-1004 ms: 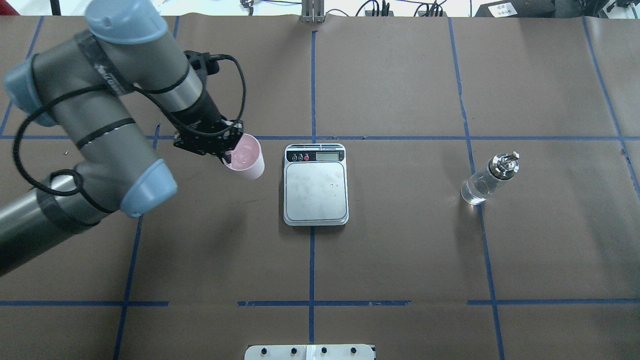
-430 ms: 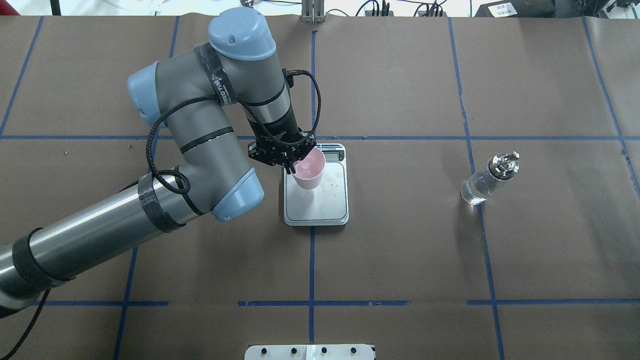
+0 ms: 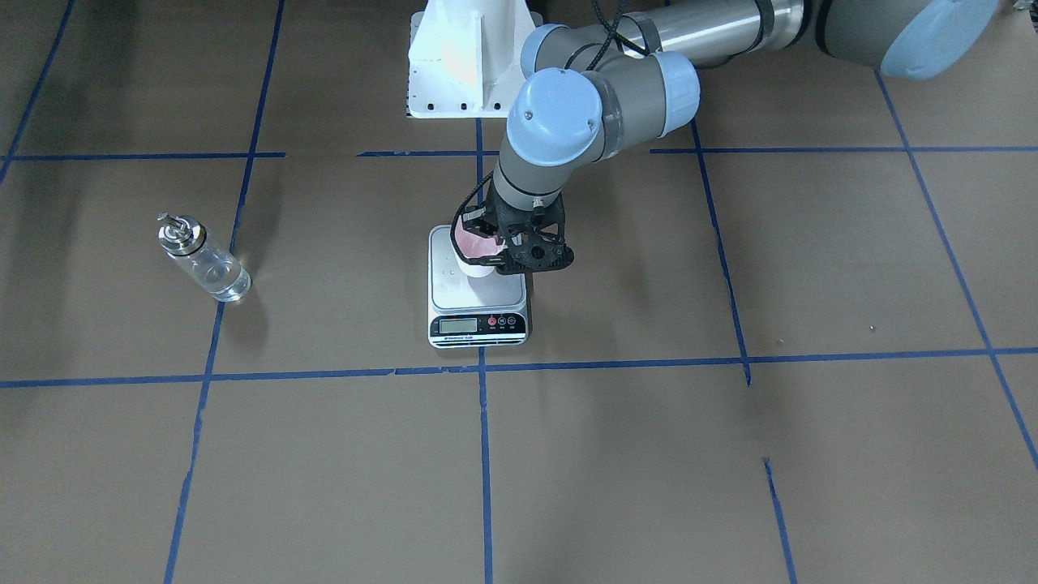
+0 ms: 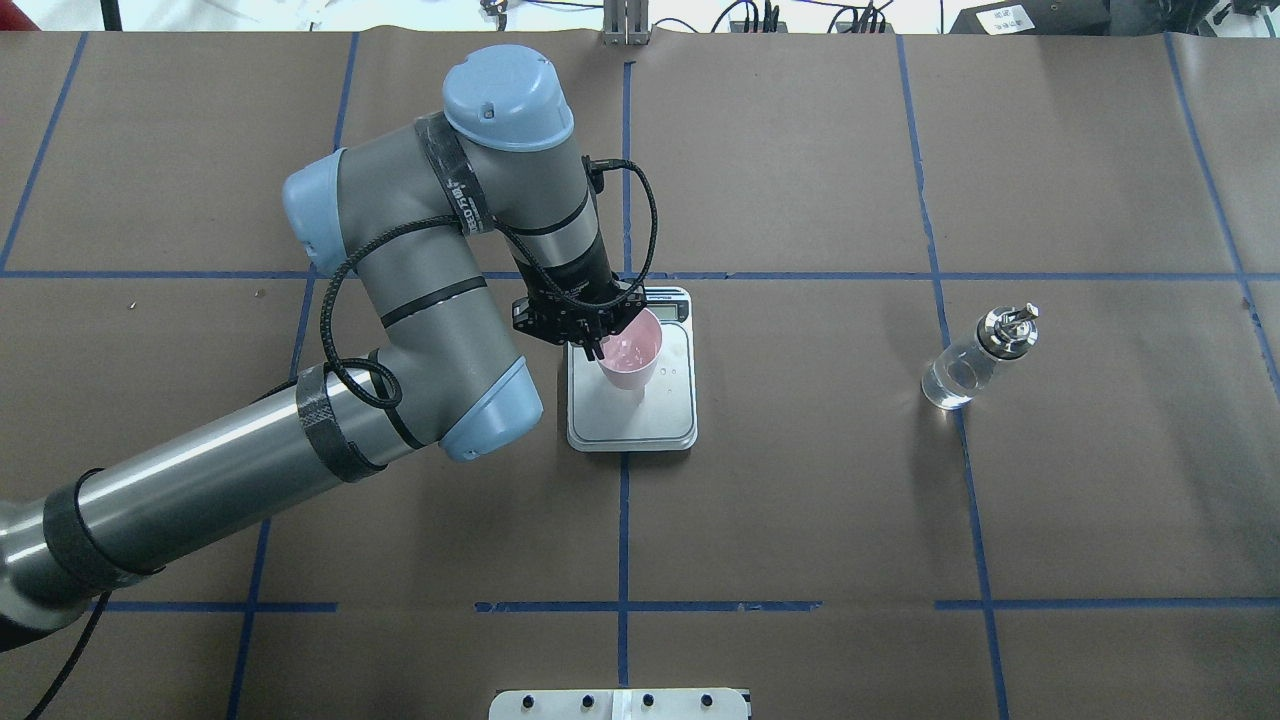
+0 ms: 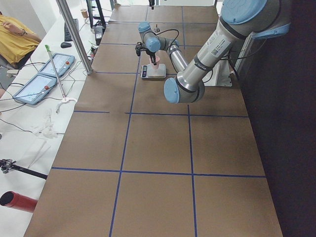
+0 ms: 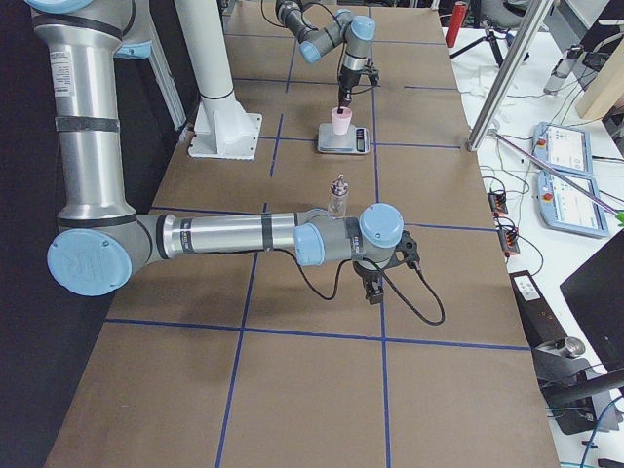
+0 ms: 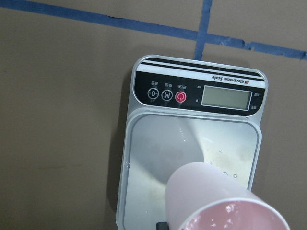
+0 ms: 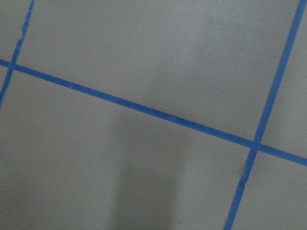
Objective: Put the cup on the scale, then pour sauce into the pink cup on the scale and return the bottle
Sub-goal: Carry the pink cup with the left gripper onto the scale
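The pink cup [image 4: 632, 352] hangs over the scale [image 4: 640, 415], above the half of the steel platform nearest the display, and my left gripper [image 4: 600, 343] is shut on its rim. In the left wrist view the cup [image 7: 218, 199] leans over the platform of the scale [image 7: 153, 158]; I cannot tell whether its base touches. The bottle [image 4: 972, 362] stands upright far off to the right, with clear liquid inside and its silver cap on. My right gripper [image 6: 373, 291] shows best in the exterior right view, low over bare table near the bottle [image 6: 339, 197]; I cannot tell if it is open or shut.
Brown paper with blue tape lines [image 4: 624, 520] covers the table. The white robot base [image 3: 462, 65] stands behind the scale. A metal post [image 6: 502, 78] and tablets [image 6: 561, 146] stand along the operators' side, where a person [image 5: 15, 39] sits.
My left arm has swung right, carrying the cup from the table left of the scale to above its platform, and it has moved a little further right in the last moment.
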Robot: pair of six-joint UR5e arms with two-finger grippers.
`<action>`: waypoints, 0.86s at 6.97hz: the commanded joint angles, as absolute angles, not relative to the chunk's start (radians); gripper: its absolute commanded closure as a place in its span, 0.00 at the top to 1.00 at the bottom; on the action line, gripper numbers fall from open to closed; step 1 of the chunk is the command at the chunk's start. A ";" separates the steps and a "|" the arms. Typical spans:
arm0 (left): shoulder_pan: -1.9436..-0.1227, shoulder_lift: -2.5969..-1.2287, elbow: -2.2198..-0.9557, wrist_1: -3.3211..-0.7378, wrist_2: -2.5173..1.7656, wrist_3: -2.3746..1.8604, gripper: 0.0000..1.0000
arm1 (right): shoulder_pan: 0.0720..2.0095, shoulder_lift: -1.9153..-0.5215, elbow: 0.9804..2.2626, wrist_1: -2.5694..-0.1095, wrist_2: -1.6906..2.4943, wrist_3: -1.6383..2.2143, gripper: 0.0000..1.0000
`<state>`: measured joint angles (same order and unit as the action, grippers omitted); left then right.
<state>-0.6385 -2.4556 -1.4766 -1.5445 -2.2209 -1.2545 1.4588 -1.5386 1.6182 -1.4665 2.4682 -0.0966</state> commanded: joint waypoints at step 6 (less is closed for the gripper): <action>-0.632 -2.451 -1.453 -1.595 -2.203 -1.256 0.18 | 1.459 -1.537 1.617 -1.465 2.468 -0.097 1.00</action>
